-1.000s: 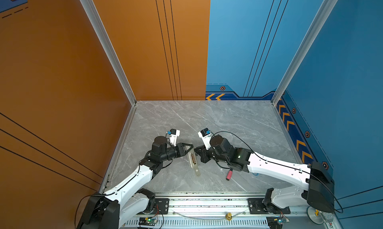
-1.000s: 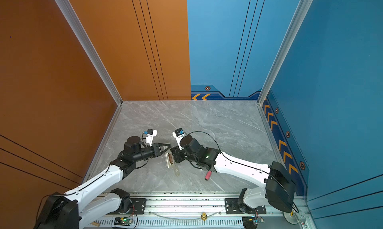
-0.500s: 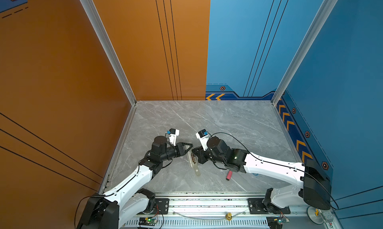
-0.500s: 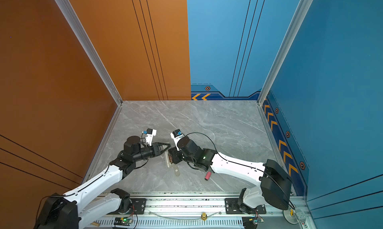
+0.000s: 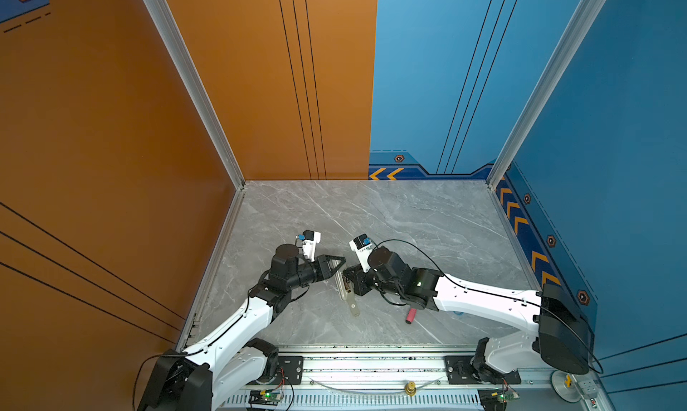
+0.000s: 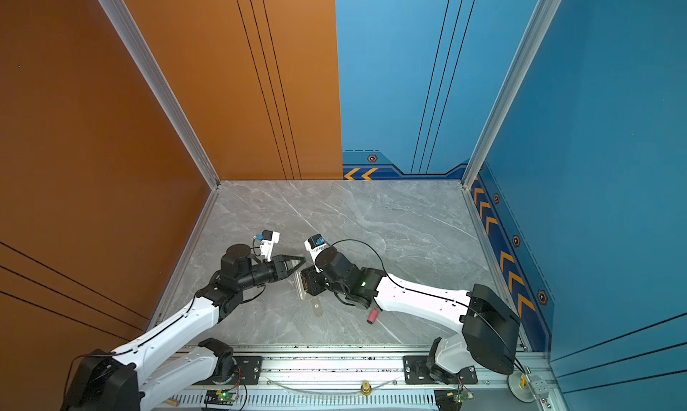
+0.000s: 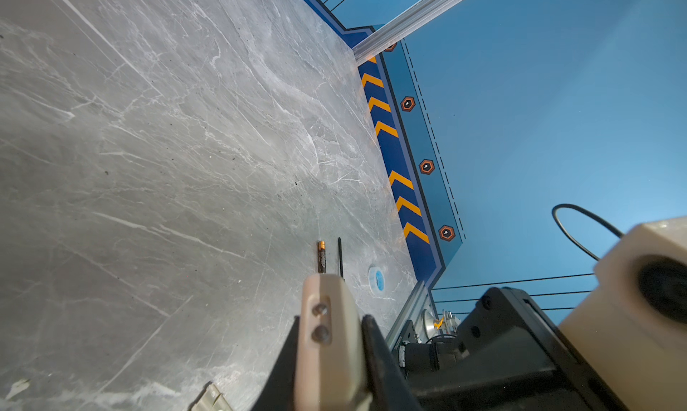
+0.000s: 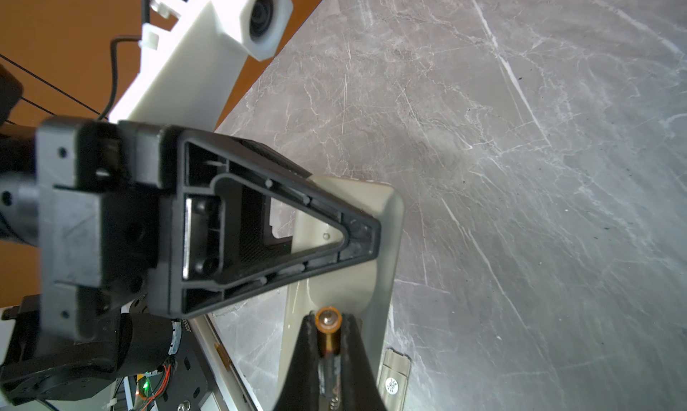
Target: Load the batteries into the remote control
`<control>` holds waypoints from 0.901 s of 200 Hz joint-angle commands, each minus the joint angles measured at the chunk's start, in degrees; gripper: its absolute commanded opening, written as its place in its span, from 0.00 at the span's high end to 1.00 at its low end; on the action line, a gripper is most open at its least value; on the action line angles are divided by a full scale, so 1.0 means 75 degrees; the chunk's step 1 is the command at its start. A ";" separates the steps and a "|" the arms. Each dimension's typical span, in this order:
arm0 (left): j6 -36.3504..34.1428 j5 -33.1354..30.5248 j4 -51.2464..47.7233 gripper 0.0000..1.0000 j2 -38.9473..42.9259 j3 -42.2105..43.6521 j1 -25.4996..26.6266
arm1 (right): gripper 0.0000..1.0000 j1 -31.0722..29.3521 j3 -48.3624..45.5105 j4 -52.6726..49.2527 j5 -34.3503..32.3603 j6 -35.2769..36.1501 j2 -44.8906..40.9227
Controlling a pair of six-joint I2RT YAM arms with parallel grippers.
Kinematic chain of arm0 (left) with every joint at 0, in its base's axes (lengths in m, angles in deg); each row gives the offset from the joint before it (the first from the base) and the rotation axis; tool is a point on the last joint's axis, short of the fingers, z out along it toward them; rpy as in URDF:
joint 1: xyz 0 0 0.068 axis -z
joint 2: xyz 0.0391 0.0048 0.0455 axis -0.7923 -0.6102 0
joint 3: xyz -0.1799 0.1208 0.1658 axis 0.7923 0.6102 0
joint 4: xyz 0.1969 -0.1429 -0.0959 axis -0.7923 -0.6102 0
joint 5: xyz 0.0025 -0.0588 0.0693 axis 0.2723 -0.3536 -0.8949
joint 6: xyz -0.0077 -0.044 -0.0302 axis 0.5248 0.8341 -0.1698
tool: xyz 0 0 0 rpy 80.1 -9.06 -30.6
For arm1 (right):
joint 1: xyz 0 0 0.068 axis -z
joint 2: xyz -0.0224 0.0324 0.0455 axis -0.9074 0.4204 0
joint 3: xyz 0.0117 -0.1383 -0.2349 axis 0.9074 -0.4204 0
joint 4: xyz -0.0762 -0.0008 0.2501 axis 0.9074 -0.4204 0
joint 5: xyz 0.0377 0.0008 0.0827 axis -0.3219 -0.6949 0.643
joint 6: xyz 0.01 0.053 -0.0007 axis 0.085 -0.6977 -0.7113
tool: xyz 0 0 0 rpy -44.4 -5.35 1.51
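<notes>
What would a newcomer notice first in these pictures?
At the grey marble table's near middle, the left gripper clamps a beige oblong remote control on edge. The right gripper holds a dark gold-capped battery against its back. A second battery lies loose.

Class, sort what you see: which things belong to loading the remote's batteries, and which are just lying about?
Job: remote control in left gripper; battery in right gripper; second battery on table.
Lying about: pink-handled screwdriver; loose cover plate; blue-and-white ring.
</notes>
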 commanded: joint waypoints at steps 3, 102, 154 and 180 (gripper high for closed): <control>0.0078 -0.0049 0.0070 1.00 0.0131 -0.0209 0.0015 | 1.00 -0.0078 -0.0032 0.0247 -0.0312 -0.0075 0.0109; 0.0191 0.0019 0.0169 1.00 0.0201 -0.0172 -0.0061 | 1.00 -0.0165 -0.0109 0.0255 -0.0582 0.0042 0.0285; 0.0208 0.0034 0.0182 1.00 0.0260 -0.0180 -0.0122 | 1.00 -0.0224 -0.0085 0.0120 -0.0724 0.0133 0.0333; 0.0193 0.0047 0.0170 1.00 0.0248 -0.0183 -0.0159 | 1.00 -0.0258 -0.0016 -0.0051 -0.0789 0.0231 0.0344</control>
